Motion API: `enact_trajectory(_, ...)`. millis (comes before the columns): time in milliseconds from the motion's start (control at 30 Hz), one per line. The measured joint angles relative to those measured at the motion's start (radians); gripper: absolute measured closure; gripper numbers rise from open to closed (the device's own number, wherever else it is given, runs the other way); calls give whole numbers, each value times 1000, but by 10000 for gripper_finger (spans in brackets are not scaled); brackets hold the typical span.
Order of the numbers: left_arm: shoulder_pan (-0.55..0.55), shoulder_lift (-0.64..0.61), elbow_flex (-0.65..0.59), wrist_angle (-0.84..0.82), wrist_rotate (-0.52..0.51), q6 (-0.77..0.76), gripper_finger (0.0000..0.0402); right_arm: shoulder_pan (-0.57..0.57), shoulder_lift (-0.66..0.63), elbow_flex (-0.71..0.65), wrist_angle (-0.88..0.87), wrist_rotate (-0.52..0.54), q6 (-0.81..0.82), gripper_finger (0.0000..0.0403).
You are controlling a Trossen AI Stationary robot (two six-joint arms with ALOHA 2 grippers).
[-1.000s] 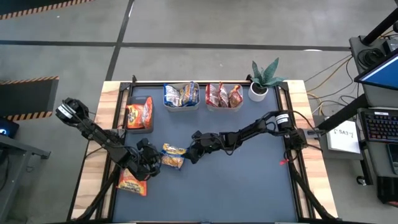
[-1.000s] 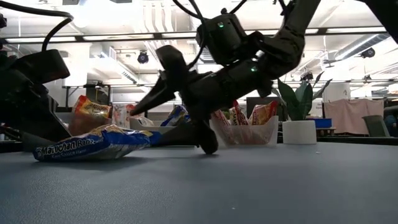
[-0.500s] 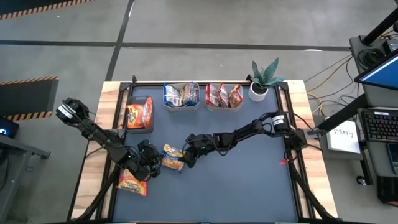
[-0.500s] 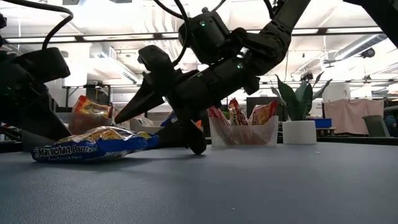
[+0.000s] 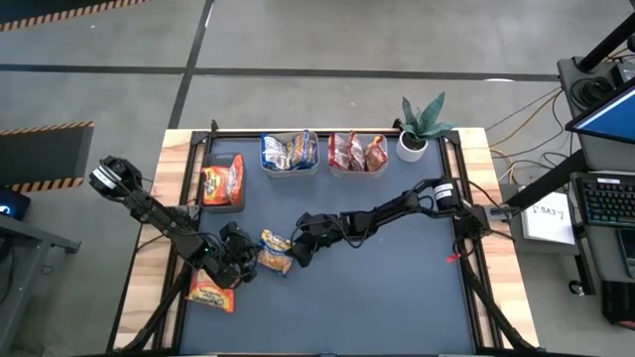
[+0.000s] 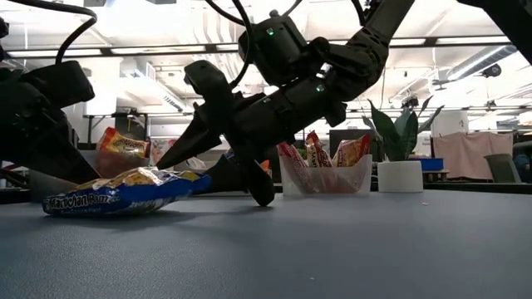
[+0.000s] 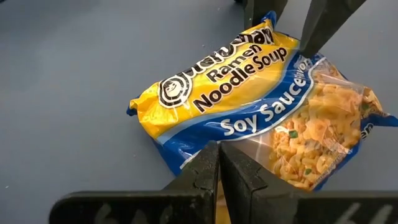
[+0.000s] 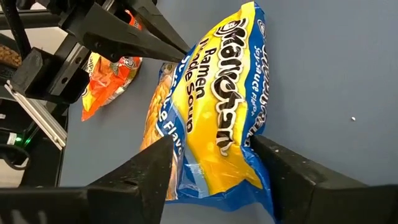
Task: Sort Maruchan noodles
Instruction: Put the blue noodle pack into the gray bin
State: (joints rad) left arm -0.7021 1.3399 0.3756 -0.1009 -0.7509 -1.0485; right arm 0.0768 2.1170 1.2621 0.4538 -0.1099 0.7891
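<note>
A yellow-and-blue Maruchan soy sauce packet (image 5: pixel 276 252) lies flat on the blue mat (image 5: pixel 397 288), also seen in the low view (image 6: pixel 116 193). My left gripper (image 5: pixel 245 264) is at the packet's left edge, shut on it (image 7: pixel 218 152). My right gripper (image 5: pixel 296 252) is open at the packet's right end. In its wrist view (image 8: pixel 211 140) one finger stands on either side of the packet (image 8: pixel 217 106). An orange packet (image 5: pixel 210 293) lies flat near the mat's near left corner. My left gripper pinches the packet's blue side edge (image 7: pixel 208 140) between its two shut fingertips, coming at a slant from the table's left. The packet stays lying on the mat. My right gripper's fingers flank the packet's other end; I cannot tell whether they touch it.
Three tubs, one dark grey and two clear, stand along the far edge: orange packets (image 5: pixel 222 182), yellow-and-blue packets (image 5: pixel 289 152), red packets (image 5: pixel 357 152). A potted plant (image 5: pixel 423 129) stands at the far right corner. The mat's right half and near side are bare.
My right gripper has moved toward the table's left, up to the yellow-and-blue packet, and has stayed open, its fingers now flanking the packet's end. The packet has shifted slightly toward the left arm and stays on the mat.
</note>
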Motion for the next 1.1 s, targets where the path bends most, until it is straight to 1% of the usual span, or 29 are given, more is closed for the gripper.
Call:
enact_trajectory(167, 0, 0, 1, 0, 0, 0, 402, -2, 0, 0, 0, -1, -22, 239)
enact_trajectory(400, 0, 0, 4, 1, 0, 0, 402, -3, 0, 2, -6, -1, -60, 304)
enact_trajectory(567, 0, 0, 21, 0, 0, 23, 401, -4, 0, 2, -9, 1, -122, 352)
enact_trajectory(667, 0, 0, 38, -5, -1, 54, 399, -5, -3, 2, -16, 5, -174, 374)
enact_trajectory(833, 0, 0, 70, -54, -3, 64, 380, -5, -27, 2, -43, 7, -289, 384)
enact_trajectory(967, 0, -1, 109, -113, -11, 63, 354, -4, -52, 1, -77, 12, -365, 385)
enact_trajectory(1100, 0, -1, 166, -203, -24, 62, 312, -2, -87, 1, -150, 88, -465, 386)
